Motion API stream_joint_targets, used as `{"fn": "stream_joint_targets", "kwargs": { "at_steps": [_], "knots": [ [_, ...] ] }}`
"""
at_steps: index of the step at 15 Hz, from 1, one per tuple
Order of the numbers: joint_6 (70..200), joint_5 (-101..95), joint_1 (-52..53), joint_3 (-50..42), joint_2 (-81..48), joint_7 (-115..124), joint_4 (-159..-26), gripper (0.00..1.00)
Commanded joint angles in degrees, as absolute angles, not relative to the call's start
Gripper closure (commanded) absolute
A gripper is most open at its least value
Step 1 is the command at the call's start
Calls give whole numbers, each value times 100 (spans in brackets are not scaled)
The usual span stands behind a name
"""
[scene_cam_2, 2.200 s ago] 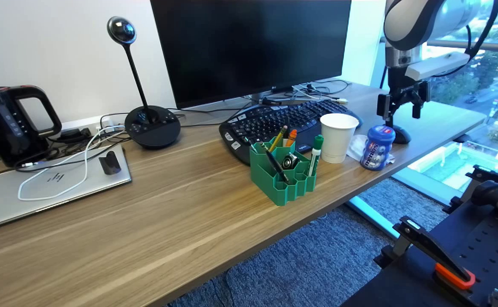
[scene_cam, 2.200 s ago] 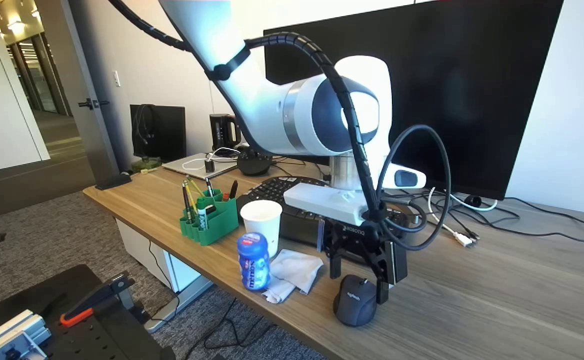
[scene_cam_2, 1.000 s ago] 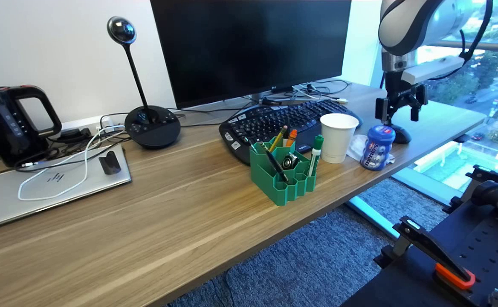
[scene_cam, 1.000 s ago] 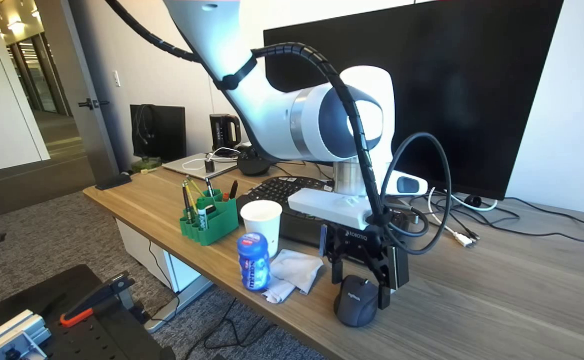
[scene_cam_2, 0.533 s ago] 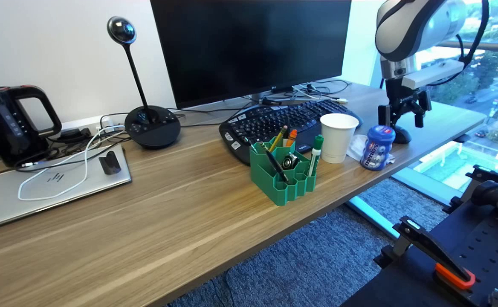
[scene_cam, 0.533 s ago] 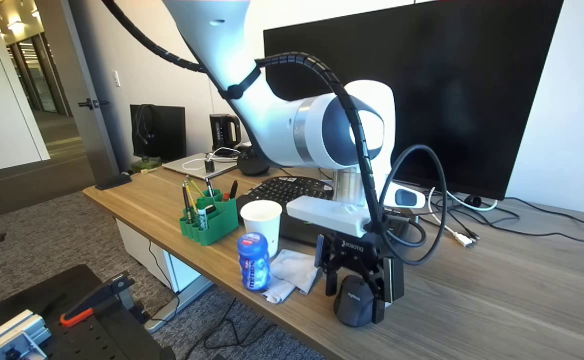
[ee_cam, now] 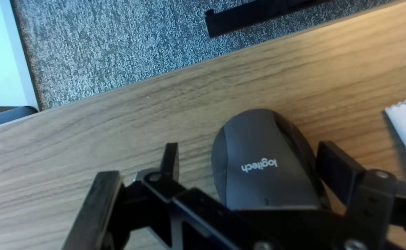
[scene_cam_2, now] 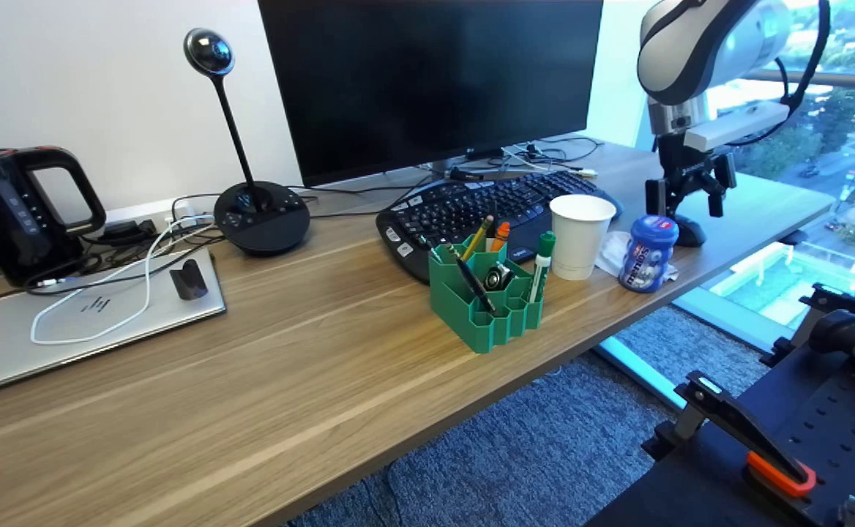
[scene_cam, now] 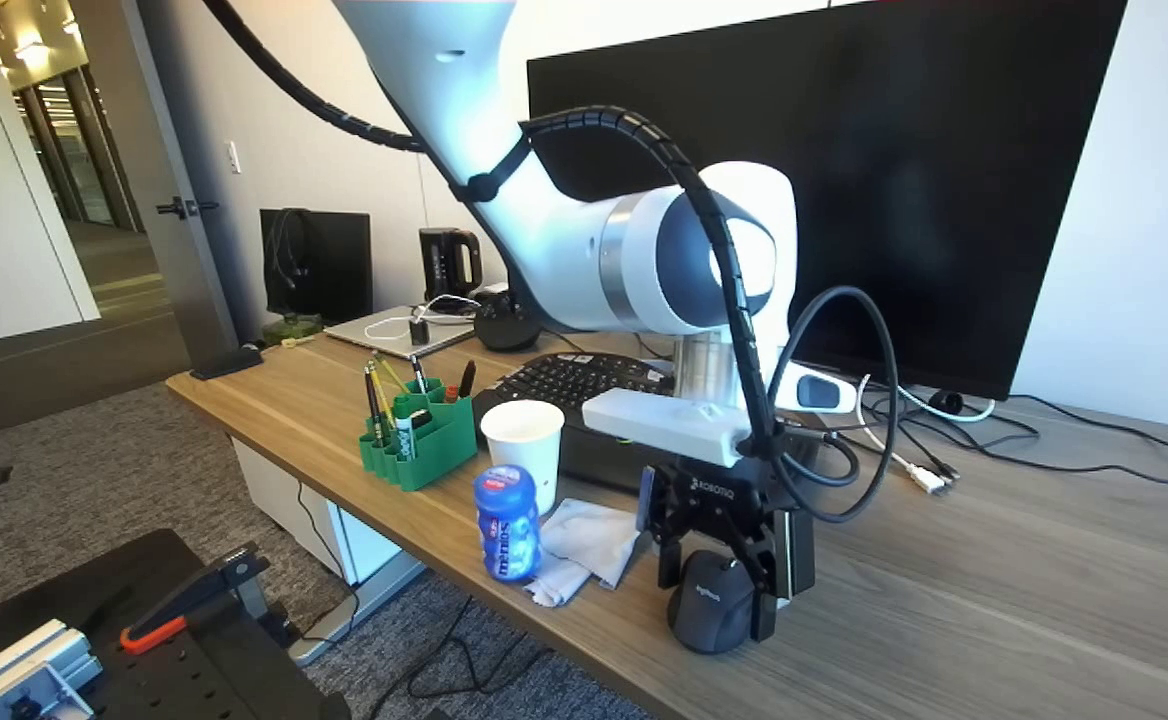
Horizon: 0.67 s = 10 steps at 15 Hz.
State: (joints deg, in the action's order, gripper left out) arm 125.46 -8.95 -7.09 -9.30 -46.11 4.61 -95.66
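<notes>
A dark grey Logitech mouse (ee_cam: pixel 255 139) lies on the desk near its front edge, its lower end hidden by the gripper's body in the wrist view. My gripper (scene_cam: pixel 716 598) points down over it with its jaws wide apart, one on each side of the mouse. In the wrist view the right-hand fingertip (ee_cam: pixel 340 172) is very close to the mouse's side; whether it touches, I cannot tell. A strip of wood shows between the left-hand finger (ee_cam: pixel 170 161) and the mouse. In an exterior view the mouse (scene_cam_2: pixel 689 233) is partly hidden behind a blue Mentos bottle (scene_cam_2: pixel 648 256).
Beside the mouse lies a crumpled white cloth (scene_cam: pixel 594 540). The Mentos bottle, a white paper cup (scene_cam: pixel 524 450) and a green pen holder (scene_cam: pixel 434 445) stand further along the desk. Behind them are a black keyboard (scene_cam_2: pixel 501 205) and a large monitor (scene_cam: pixel 844 200). Loose cables (scene_cam: pixel 904 450) lie under the monitor.
Over the last two seconds the gripper has come down around the mouse, and in the last half second it has shifted slightly sideways. The mouse and the other things have not moved.
</notes>
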Motion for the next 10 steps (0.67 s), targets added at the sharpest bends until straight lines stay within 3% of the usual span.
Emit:
{"fn": "stream_joint_targets", "kwargs": {
  "at_steps": [1,10],
  "knots": [
    [12343,-894,-672,-958,-4722,471,-9305,0],
    [12333,-891,-688,-953,-4781,443,-9206,0]
  ]
}}
